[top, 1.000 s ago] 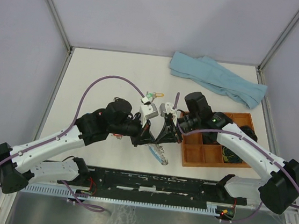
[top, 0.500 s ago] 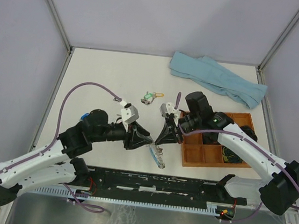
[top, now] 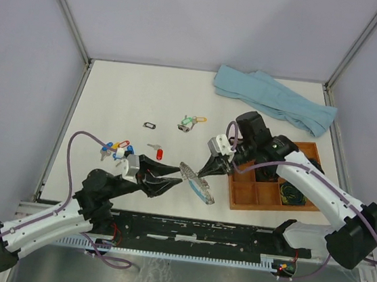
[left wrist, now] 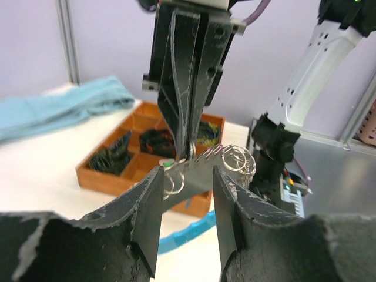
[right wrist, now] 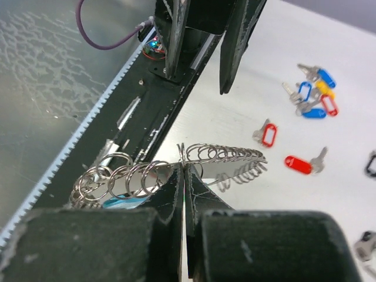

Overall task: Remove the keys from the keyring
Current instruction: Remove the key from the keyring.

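Observation:
The keyring [top: 201,189], a loop with a light-blue arc and a row of small silver rings [right wrist: 220,155], hangs well above the table. My right gripper [top: 206,173] is shut on its metal edge [right wrist: 184,167]. My left gripper [top: 180,175] stands open just left of the keyring, and its fingers [left wrist: 150,200] frame the rings [left wrist: 232,158] without touching them. Loose keys lie on the table: a blue, red and yellow cluster [top: 116,148], a red-tagged key [top: 158,154] and a green and yellow pair [top: 191,121].
An orange compartment tray [top: 263,205] holding black cable bundles stands right of the keyring. A light-blue cloth [top: 275,100] lies at the back right. A small black tag frame [top: 149,125] lies at mid table. The black rail [top: 185,230] runs along the near edge.
My left gripper opened and turned, staying close beside the keyring. Keys it had covered now show on the table. The right gripper still holds the keyring.

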Tool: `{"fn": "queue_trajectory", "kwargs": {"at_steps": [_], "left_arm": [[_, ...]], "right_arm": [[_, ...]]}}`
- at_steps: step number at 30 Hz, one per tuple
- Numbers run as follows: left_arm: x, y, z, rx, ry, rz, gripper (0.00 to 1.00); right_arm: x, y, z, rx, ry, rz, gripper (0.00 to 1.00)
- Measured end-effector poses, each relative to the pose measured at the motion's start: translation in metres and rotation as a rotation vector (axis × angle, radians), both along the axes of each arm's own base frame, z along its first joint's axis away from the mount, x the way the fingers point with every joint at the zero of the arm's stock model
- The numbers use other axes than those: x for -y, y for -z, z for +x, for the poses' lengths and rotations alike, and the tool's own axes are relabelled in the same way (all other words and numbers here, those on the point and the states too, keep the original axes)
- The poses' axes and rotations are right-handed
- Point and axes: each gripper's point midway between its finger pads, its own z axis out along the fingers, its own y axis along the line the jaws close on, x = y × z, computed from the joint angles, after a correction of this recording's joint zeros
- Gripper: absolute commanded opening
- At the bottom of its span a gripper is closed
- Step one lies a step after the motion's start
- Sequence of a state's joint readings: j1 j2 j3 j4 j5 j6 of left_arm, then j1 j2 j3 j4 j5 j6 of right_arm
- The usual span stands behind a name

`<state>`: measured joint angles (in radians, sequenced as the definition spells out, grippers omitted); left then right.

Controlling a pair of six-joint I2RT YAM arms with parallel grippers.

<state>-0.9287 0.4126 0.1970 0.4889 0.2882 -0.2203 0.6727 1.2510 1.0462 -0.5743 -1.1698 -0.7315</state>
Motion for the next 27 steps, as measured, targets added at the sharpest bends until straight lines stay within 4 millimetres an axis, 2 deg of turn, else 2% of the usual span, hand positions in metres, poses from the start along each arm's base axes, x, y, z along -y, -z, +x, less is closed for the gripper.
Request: {"fn": "queue_trajectory", "kwargs": {"at_steps": [3,6,10,21,27], "left_arm": [[-0.002,-0.018,0.000,0.092,-0.009,-0.053,0.44],[-0.001,-0.023,0.001,0.158,-0.016,-0.073,0.41],[0.005,-0.015,0.003,0.184,-0.004,-0.046,0.39],[0.017,-0.004,0.005,0.200,0.011,-0.035,0.36],[0.030,0.012,0.005,0.185,0.025,0.011,0.35]], "right_arm": [[-0.005,-0.010,0.007,0.111,-0.065,0.032,0.01],[-0.009,-0.017,0.011,0.196,-0.133,0.068,0.01],[-0.007,-0.012,0.010,0.213,-0.166,0.074,0.01],[-0.003,-0.012,0.019,0.177,-0.114,0.077,0.01],[-0.004,-0.011,0.018,0.155,-0.108,0.080,0.01]]}}
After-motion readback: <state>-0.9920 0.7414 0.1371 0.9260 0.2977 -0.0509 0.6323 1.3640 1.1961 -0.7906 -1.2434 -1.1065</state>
